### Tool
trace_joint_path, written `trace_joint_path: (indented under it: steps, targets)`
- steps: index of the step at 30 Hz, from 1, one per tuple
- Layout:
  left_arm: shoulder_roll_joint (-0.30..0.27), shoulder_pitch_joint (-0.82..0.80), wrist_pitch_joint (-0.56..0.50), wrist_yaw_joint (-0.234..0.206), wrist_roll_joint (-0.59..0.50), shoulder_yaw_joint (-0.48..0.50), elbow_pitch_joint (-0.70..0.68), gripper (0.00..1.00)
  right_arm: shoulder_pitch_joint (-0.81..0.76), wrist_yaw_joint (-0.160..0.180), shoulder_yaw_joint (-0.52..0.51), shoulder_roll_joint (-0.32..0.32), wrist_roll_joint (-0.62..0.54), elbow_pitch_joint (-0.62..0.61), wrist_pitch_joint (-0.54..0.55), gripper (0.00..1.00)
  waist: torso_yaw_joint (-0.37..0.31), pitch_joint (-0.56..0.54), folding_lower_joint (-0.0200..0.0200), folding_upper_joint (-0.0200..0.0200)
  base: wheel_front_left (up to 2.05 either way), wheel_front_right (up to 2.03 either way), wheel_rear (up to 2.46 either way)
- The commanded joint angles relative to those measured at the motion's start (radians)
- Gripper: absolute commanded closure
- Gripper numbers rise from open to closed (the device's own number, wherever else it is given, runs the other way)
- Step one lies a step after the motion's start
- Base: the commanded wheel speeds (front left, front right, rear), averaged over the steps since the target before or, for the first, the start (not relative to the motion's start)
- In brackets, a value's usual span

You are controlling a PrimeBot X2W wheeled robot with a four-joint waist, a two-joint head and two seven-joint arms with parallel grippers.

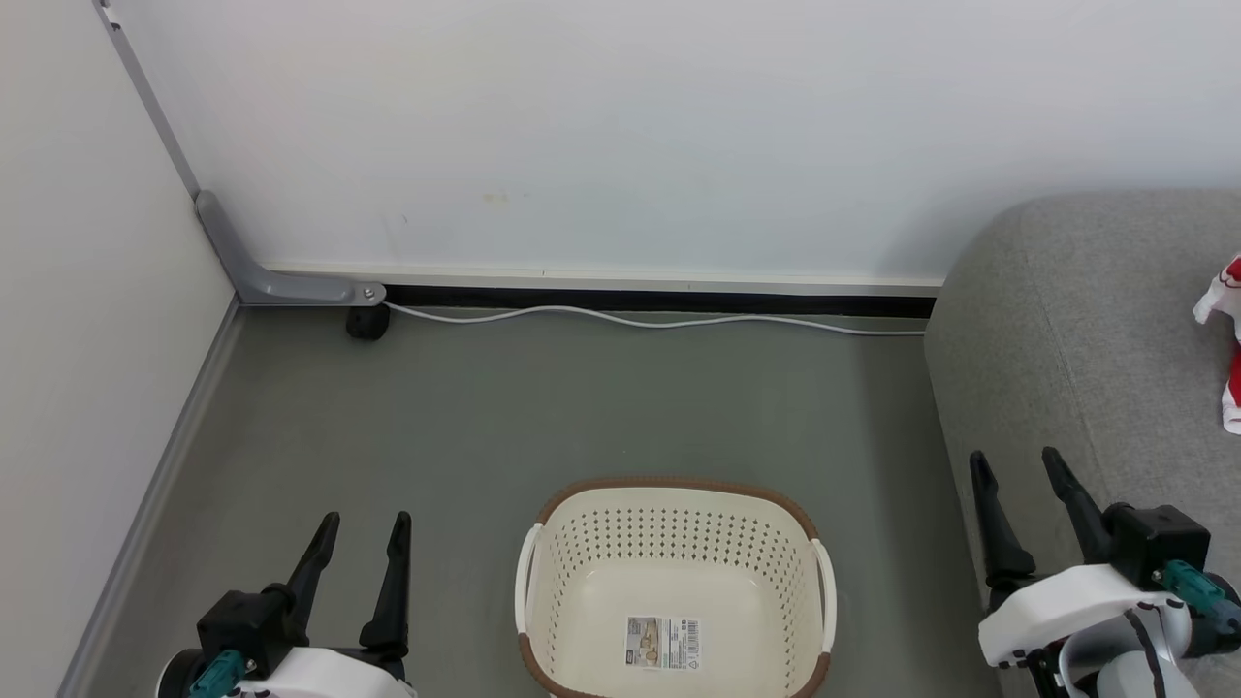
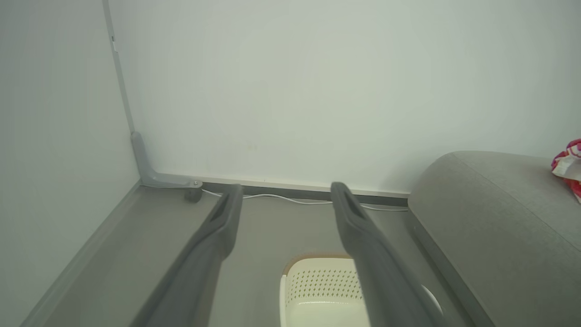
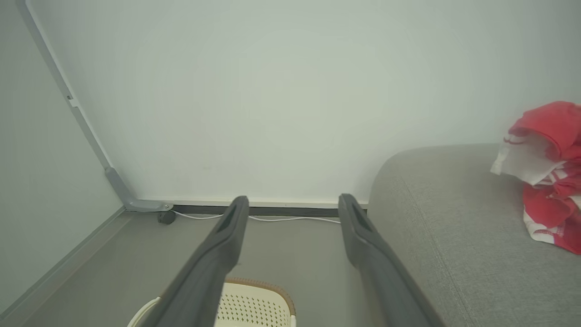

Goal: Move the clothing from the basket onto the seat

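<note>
Basket [image 1: 669, 543] empty between left gripper [image 1: 366, 523] and right gripper [image 1: 1015, 460], both jaws spread, holding nothing; clothing [image 3: 551, 168] already on couch [image 1: 1066, 339], rightward, nearer the right arm.

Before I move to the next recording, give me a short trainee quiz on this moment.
1. True or false: the basket has clothes in it.
2. Where do the red clothes lie? A) on the floor B) on the couch C) in the basket
3. Fill in: the left gripper and the right gripper are both ____, holding nothing.

Key: 1 false; 2 B; 3 open.
</note>
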State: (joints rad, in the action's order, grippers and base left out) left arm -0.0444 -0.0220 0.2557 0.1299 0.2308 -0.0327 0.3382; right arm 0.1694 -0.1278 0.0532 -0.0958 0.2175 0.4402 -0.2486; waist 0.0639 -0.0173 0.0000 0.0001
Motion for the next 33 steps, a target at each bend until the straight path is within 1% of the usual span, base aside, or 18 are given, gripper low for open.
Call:
trace_joint_path:
  steps: [1, 7, 14, 30, 32, 33]
  targets:
    - [-0.008, -0.015, 0.006, 0.001, 0.009, 0.025, -0.021, 0.00, 0.006, -0.003, 0.009, -0.004, -0.012, -0.021, -0.013, 0.00, -0.004, -0.001, 0.0000, -0.0001, 0.00, 0.00, 0.00]
    - [-0.009, -0.016, 0.006, 0.001, 0.014, 0.016, -0.023, 0.00, -0.009, -0.003, -0.017, 0.009, -0.019, -0.029, -0.013, 0.00, -0.022, -0.001, 0.0000, -0.0001, 0.00, 0.00, 0.00]
    - [-0.009, -0.017, 0.006, 0.001, 0.017, 0.009, -0.025, 0.00, -0.015, -0.003, -0.023, 0.012, -0.023, -0.031, -0.013, 0.00, -0.040, 0.002, 0.0000, -0.0001, 0.00, 0.00, 0.00]
    - [-0.015, -0.017, 0.006, 0.001, 0.027, -0.007, -0.015, 0.00, -0.014, -0.003, -0.028, 0.017, -0.026, -0.026, -0.013, 0.00, -0.051, 0.007, 0.0000, -0.0001, 0.00, 0.00, 0.00]
    - [-0.015, -0.016, 0.006, 0.001, 0.045, -0.014, -0.017, 0.00, -0.014, -0.003, -0.028, 0.018, -0.027, -0.027, -0.013, 0.00, -0.052, 0.007, 0.0000, -0.0001, 0.00, 0.00, 0.00]
    - [-0.004, 0.000, 0.000, 0.000, 0.042, -0.042, 0.008, 1.00, -0.028, 0.000, -0.047, 0.024, -0.017, 0.000, 0.001, 1.00, -0.052, 0.007, 0.0000, -0.0001, 0.00, 0.00, 0.00]
